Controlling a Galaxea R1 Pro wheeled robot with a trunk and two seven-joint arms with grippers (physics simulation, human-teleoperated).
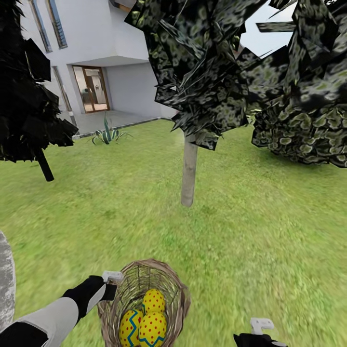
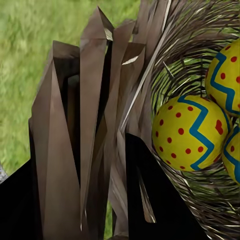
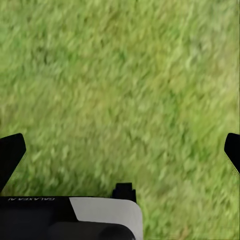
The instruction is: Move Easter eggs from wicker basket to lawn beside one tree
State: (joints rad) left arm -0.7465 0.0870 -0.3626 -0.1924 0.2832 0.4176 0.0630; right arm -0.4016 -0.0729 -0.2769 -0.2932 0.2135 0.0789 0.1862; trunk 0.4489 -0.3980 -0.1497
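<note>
The wicker basket (image 1: 179, 294) is held above the lawn (image 1: 250, 231) at the near edge of the head view. Inside it lie the three Easter eggs (image 1: 153, 300) (image 1: 129, 328) (image 1: 153, 330), yellow with red dots and blue zigzags. My left gripper (image 1: 112, 284) is at the basket's left rim. In the left wrist view the woven wall (image 2: 95, 115) sits between its fingers, one dark finger (image 2: 155, 200) is inside the basket, and the eggs (image 2: 192, 132) are close by. My right gripper (image 1: 260, 328) hovers open over bare grass (image 3: 120, 150). The pale-trunked tree (image 1: 189, 173) stands ahead.
A thin dark-trunked tree (image 1: 45, 166) stands at the left, dense dark foliage (image 1: 303, 111) at the right. A spiky plant (image 1: 107, 135) and a white house (image 1: 96, 58) lie beyond. A grey stone patio edge (image 1: 5, 279) shows at the near left. Open grass surrounds the pale trunk.
</note>
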